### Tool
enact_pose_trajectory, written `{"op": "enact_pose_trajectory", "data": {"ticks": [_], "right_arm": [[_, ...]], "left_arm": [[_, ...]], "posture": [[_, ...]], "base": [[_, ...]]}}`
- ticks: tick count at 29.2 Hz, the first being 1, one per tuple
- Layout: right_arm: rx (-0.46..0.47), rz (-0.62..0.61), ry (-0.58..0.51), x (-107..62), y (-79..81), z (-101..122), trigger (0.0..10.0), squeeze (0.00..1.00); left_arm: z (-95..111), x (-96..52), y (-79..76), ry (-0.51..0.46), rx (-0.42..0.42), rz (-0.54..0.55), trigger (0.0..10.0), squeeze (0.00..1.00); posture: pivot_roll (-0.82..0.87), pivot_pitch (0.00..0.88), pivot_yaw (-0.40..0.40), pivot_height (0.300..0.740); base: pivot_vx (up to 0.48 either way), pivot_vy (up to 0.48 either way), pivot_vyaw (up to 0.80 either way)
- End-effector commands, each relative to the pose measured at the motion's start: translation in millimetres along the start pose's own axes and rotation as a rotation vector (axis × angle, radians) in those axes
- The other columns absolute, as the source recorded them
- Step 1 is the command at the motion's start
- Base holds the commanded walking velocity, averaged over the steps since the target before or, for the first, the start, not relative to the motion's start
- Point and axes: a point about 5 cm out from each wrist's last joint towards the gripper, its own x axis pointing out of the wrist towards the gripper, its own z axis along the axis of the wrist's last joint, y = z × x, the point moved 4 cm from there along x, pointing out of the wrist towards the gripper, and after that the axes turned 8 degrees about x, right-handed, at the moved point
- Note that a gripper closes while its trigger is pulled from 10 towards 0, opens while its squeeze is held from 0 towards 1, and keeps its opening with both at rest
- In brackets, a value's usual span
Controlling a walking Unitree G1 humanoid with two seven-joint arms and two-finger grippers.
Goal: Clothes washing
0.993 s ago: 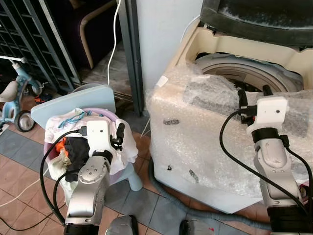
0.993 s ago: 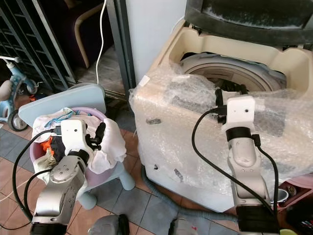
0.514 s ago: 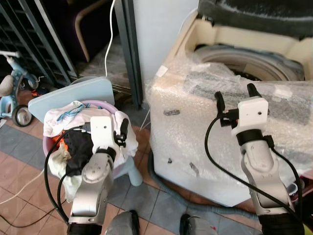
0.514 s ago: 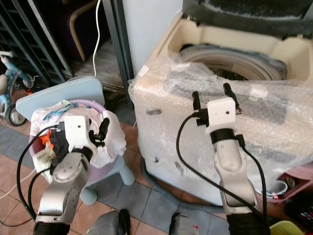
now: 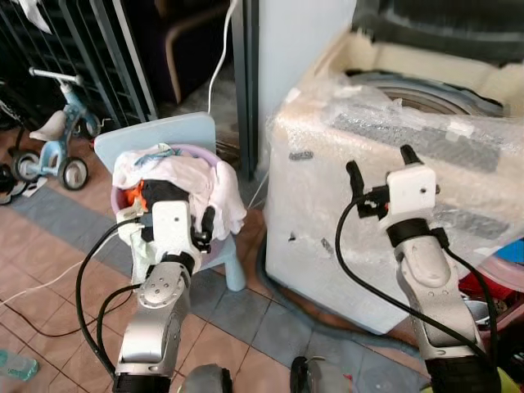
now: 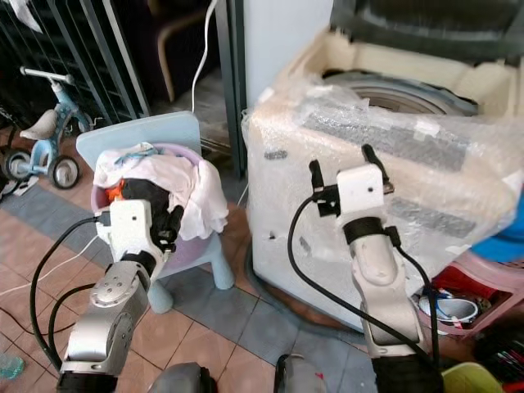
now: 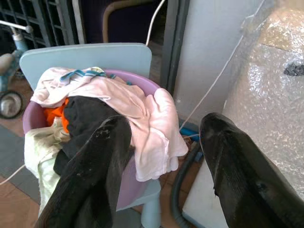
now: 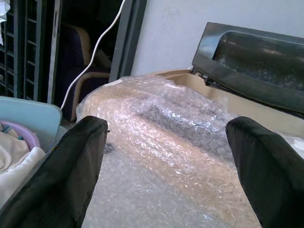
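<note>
A big washer (image 5: 385, 164) stands wrapped in bubble wrap (image 5: 458, 155), with its lid (image 8: 247, 61) up. To the washer's left, a purple basket (image 7: 142, 85) full of clothes (image 7: 118, 102) sits on a small blue chair (image 5: 155, 139). The left gripper (image 7: 164, 156) hangs just beside the basket, its fingers apart and holding nothing. The right gripper (image 5: 378, 168) is up in front of the washer, fingers wide apart and empty. A little trike (image 5: 61, 143) stands far left of the washer.
</note>
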Motion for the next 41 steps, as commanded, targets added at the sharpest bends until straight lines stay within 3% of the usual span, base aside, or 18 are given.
{"op": "enact_pose_trajectory", "data": {"ticks": [1,4,8,13,20,25,41], "right_arm": [[0.041,0.006,0.052,-0.7,2.4,-9,10.0,0.00],[0.075,0.045,0.145,-4.2,8.5,-25,10.0,0.00],[0.072,0.121,0.167,-10.0,17.9,-28,10.0,0.00],[0.141,0.063,0.213,-23.7,11.2,-36,10.0,0.00],[0.167,-0.082,0.173,-20.1,10.4,-37,10.0,0.00],[0.165,-0.143,0.199,-23.0,6.3,-45,10.0,0.00],[0.122,-0.130,0.220,-22.1,4.6,-52,10.0,0.00]], "left_arm": [[-10,-1.9,3.8,0.042,-0.007,0.020,10.0,0.00],[-12,-0.5,5.6,0.054,-0.007,0.026,10.0,0.00],[-13,1.2,8.3,0.054,0.007,0.033,10.0,0.00],[-13,1.4,18.2,0.059,-0.005,0.064,10.0,0.00],[-10,2.8,17.7,0.025,0.028,0.075,10.0,0.00],[-8,1.0,19.0,-0.003,-0.026,0.073,10.0,0.00],[-7,-0.2,18.2,-0.015,-0.024,0.087,10.0,0.00]], "posture": [[-0.04,0.059,0.050,0.740],[-0.04,0.060,0.061,0.740],[-0.05,0.062,0.065,0.740],[-0.05,0.070,0.077,0.740],[-0.06,0.070,0.070,0.740],[-0.06,0.074,0.069,0.740],[-0.06,0.079,0.053,0.740]], "base": [[0.000,0.450,0.00],[0.000,0.480,0.00],[0.000,0.480,0.00],[0.000,0.480,0.00],[0.000,0.431,0.00],[0.000,0.000,0.00],[0.000,0.000,0.00]]}}
